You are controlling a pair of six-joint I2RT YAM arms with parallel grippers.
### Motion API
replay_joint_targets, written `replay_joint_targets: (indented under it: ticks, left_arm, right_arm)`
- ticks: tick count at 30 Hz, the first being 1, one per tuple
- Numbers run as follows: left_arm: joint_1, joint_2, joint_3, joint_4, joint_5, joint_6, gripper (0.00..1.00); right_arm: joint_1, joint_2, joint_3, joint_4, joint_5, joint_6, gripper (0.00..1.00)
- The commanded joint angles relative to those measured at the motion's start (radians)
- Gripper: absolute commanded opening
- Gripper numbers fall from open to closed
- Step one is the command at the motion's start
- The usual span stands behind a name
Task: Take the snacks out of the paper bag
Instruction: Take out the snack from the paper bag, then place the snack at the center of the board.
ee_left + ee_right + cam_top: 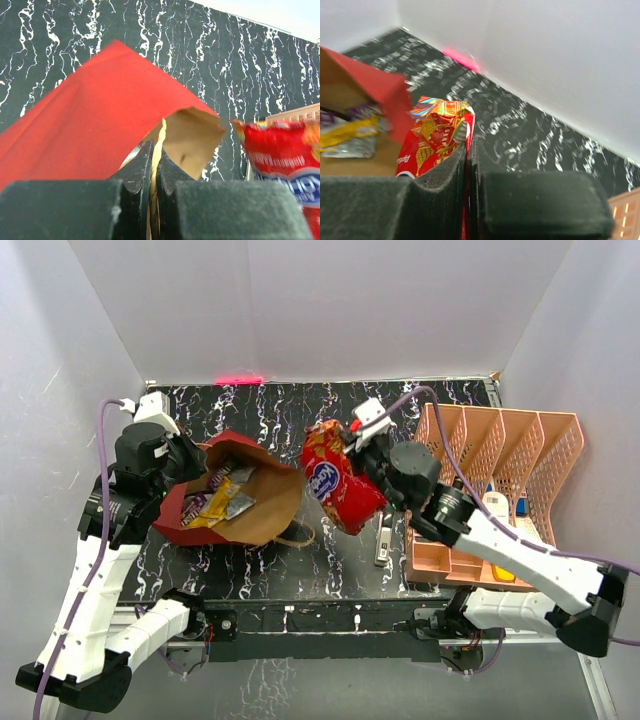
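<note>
The red paper bag (262, 512) lies on its side, its brown mouth facing right, with yellow, purple and silver snacks (222, 496) inside. My left gripper (186, 462) is shut on one of the bag's cord handles; in the left wrist view its jaws (154, 165) pinch the twisted cord. My right gripper (364, 455) is shut on the edge of a large red snack packet (338, 483) and holds it above the table, right of the bag's mouth. The packet shows in the right wrist view (435, 140), clamped between the right gripper's jaws (468, 160), and in the left wrist view (280, 160).
A salmon-orange lattice file rack (500, 470) stands at the right, with a white bottle (497, 508) in it. A slim grey-and-white gadget (383, 544) lies on the black marbled table (300, 410) below the packet. The bag's other cord handle (298, 536) lies in front of its mouth.
</note>
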Motion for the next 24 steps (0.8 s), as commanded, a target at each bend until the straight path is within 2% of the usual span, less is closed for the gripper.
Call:
replay_joint_targets:
  ticks: [1, 7, 10, 15, 19, 24]
  left_arm:
    - [-0.001, -0.019, 0.017, -0.001, -0.025, 0.01, 0.0]
    - [-0.002, -0.015, 0.029, -0.015, -0.058, 0.016, 0.0]
    - [-0.001, -0.007, 0.037, -0.023, -0.095, 0.036, 0.0]
    - [-0.002, -0.008, 0.049, -0.049, -0.153, 0.065, 0.0]
    - [-0.001, -0.021, 0.047, -0.06, -0.157, 0.075, 0.0]
    - [-0.001, -0.023, 0.043, -0.059, -0.155, 0.078, 0.0]
  right_arm:
    - [-0.157, 0.071, -0.003, 0.202, -0.06, 0.077, 0.08]
    - [-0.214, 0.162, 0.034, 0.261, -0.129, 0.137, 0.08]
    - [-0.233, 0.217, 0.068, 0.265, -0.097, 0.137, 0.08]
    - [-0.293, 0.291, 0.047, 0.295, -0.038, 0.093, 0.08]
    - [-0.373, 0.288, -0.001, 0.315, -0.054, 0.068, 0.08]
    - [-0.406, 0.288, 0.01, 0.293, -0.011, -0.063, 0.07]
